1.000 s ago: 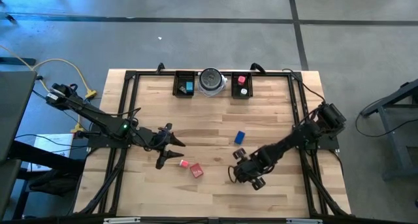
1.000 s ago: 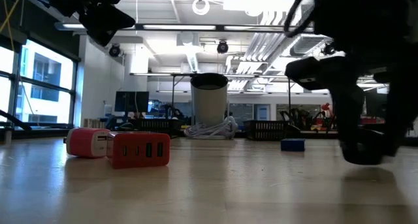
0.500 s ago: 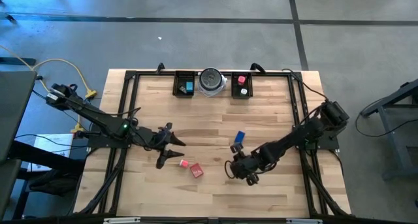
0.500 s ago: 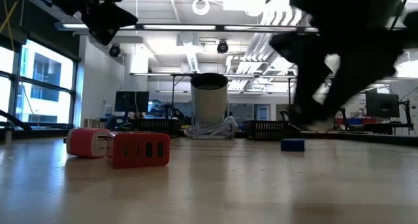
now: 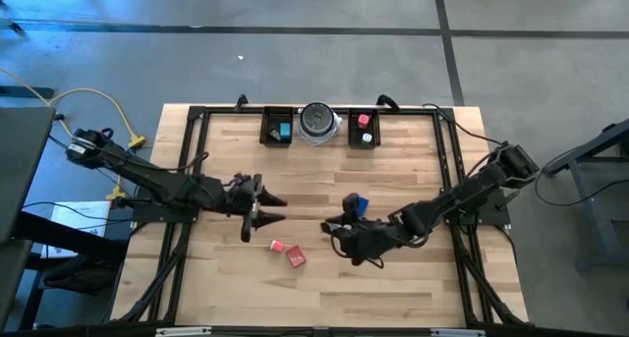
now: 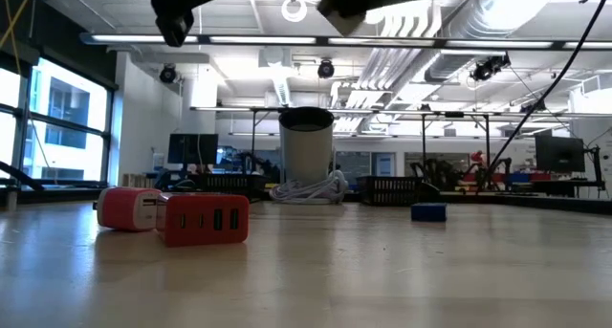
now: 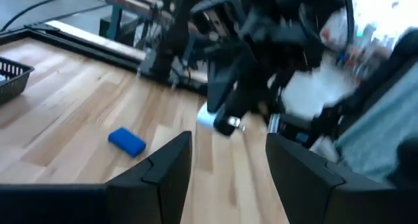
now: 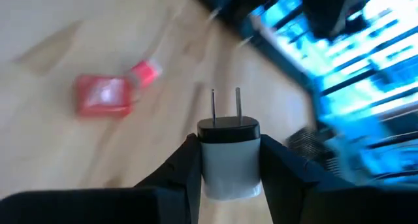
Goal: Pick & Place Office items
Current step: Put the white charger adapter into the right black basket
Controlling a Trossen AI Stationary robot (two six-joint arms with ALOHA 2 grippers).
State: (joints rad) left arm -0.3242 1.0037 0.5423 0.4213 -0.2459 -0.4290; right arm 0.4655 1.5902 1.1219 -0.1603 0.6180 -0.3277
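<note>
My right gripper (image 5: 339, 231) hangs above the table's middle, shut on a white charger (image 8: 228, 155) with a black cap and two metal prongs. My left gripper (image 5: 267, 207) hovers open left of centre, with nothing between its fingers (image 7: 163, 175). A blue block (image 5: 361, 205) lies flat on the wood just beyond my right gripper. A red block (image 5: 296, 257) and a small pink piece (image 5: 277, 246) lie side by side nearer the front edge. Two black trays (image 5: 278, 128) (image 5: 364, 128) at the far edge hold small pieces. My right gripper pinches the charger's white body (image 8: 228, 175) between its two fingers (image 8: 184, 168), one on each side. The prongs (image 8: 225, 103) point away from the gripper, along the fingers. The fingers slant downward from the table's right. The charger is lifted clear of the table.
A tall white cylindrical container stands between the two trays. A black frame (image 5: 192, 160) runs along the table's left, far and right edges. Bare wood (image 5: 324, 298) lies toward the near edge.
My right gripper has risen with the charger, to the top edge of the low view, and moved toward the table's left and far edges. It has tipped up from pointing steeply down. My left gripper has risen slightly and swung toward the far edge. The blocks on the table have stayed put.
</note>
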